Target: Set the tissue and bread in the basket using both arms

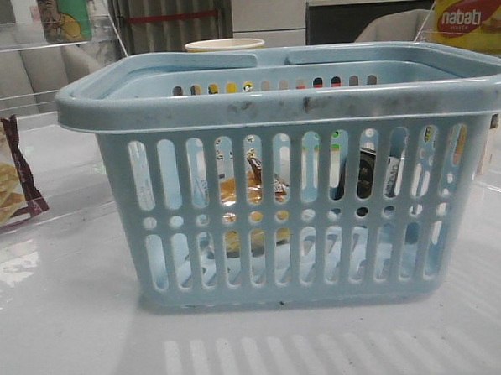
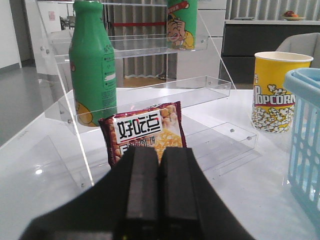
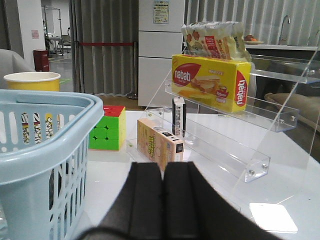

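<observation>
The light-blue basket (image 1: 292, 177) fills the middle of the front view. Through its slots I see the golden-brown bread packet (image 1: 244, 193) inside at the middle and the dark tissue pack (image 1: 366, 175) inside at the right. The basket's edge also shows in the left wrist view (image 2: 305, 145) and in the right wrist view (image 3: 45, 145). My left gripper (image 2: 159, 165) is shut and empty, to the left of the basket. My right gripper (image 3: 163, 175) is shut and empty, to the right of the basket. Neither gripper shows in the front view.
A maroon-edged cracker packet (image 2: 145, 131) leans on a clear acrylic shelf (image 2: 150, 90) holding a green bottle (image 2: 92, 65). A popcorn cup (image 2: 274, 90) stands behind the basket. On the right are a Nabati box (image 3: 210, 80), a green-faced cube (image 3: 106, 129) and a tan carton (image 3: 160, 145).
</observation>
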Motion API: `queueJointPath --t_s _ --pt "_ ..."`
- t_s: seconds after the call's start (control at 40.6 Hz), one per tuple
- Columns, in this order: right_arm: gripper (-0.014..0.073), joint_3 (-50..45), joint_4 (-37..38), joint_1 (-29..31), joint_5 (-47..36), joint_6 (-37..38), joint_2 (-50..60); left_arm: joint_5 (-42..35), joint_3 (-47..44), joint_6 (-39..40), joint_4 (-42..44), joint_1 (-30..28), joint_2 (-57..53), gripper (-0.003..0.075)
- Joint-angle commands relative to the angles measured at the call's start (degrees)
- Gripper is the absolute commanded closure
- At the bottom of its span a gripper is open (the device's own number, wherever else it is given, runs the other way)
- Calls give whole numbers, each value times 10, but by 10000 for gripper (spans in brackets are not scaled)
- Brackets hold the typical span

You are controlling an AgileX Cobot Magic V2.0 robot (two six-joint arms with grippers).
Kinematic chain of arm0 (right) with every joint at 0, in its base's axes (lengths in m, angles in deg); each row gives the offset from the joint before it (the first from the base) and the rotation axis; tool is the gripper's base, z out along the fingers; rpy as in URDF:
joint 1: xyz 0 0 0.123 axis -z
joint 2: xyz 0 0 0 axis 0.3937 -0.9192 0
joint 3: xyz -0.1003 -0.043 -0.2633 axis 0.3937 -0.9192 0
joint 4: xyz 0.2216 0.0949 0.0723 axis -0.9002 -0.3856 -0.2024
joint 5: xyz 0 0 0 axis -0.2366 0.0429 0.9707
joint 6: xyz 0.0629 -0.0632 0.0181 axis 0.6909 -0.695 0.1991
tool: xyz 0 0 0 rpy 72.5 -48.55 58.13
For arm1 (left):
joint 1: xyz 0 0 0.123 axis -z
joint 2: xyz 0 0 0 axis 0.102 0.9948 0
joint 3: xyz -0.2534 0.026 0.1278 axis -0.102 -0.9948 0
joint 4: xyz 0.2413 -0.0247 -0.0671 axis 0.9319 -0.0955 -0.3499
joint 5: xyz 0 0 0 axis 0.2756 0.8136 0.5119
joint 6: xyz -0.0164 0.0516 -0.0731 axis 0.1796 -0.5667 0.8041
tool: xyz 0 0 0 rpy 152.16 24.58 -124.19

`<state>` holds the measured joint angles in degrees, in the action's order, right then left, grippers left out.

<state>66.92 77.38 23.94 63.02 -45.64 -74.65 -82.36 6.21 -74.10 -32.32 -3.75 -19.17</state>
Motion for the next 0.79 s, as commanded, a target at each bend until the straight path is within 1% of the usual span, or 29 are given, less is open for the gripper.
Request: queueJointPath --t_s 0.0,0.074,0.271,0.764 --pt "537 0 2 3 -56 -4 10 -54 1 4 -1 0 -10 629" --pt "537 0 2 3 -55 -4 10 -54 1 4 -1 0 -10 629" --pt "537 0 2 3 -17 -4 10 -54 1 4 -1 0 -10 629" --pt "537 0 2 3 -17 -4 10 -54 1 4 -1 0 -10 629"
